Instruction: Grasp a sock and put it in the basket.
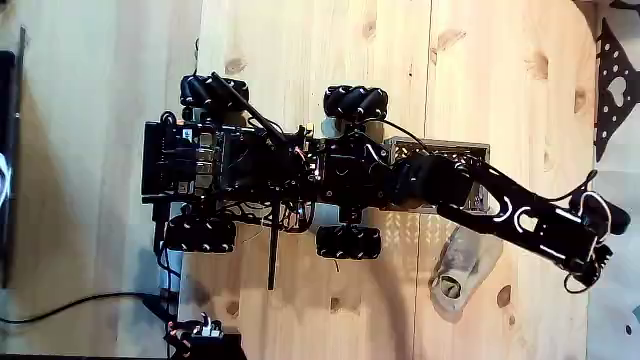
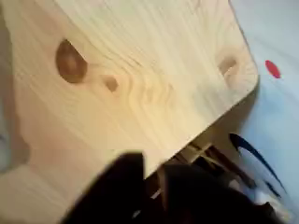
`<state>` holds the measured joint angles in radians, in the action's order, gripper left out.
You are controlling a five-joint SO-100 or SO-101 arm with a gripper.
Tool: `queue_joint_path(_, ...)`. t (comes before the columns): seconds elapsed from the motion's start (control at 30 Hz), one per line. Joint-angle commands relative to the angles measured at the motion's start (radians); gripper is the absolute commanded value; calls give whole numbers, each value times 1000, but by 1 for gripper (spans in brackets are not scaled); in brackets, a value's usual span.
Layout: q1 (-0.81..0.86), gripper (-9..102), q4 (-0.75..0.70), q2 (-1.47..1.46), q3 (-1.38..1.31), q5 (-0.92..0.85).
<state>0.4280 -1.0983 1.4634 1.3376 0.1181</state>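
In the fixed view the claw (image 1: 597,252) is sitting at the far right of the frame, at the end of the black arm (image 1: 520,215) that is stretching from the middle of the picture down toward the lower right. White cable loops are hanging around the claw, and whether its fingers are apart or together I cannot tell; nothing is showing between them. In the wrist view the claw (image 2: 149,191) is appearing as a dark blurred mass along the bottom edge, over pale knotty wood, and its state is unclear there too.

The sock (image 1: 462,265) is lying limp on the wooden table (image 1: 300,60), right of centre in the lower part of the fixed view, just under the arm and to the left of the claw, apart from it. Its dark round spot is sitting near its lower end.

The basket (image 1: 440,150), with lattice walls, is lying just above the sock, fixed to the right end of the wheeled robot (image 1: 260,165), and the arm is crossing over it. The robot's four wheels (image 1: 355,101) are standing on the table in the middle of the frame.

At the upper right edge a black printed pattern with white dots and a heart is showing.
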Motion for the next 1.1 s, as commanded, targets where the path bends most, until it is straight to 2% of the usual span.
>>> queue_joint_path(0.0,18,0,-8,63,-35,-17)
queue_joint_path(0.47,103,0,-3,232,-43,29)
queue_joint_path(0.77,225,0,117,169,-44,12)
queue_joint_path(1.0,245,0,307,20,-107,-15)
queue_joint_path(1.07,242,0,273,-54,-215,-46)
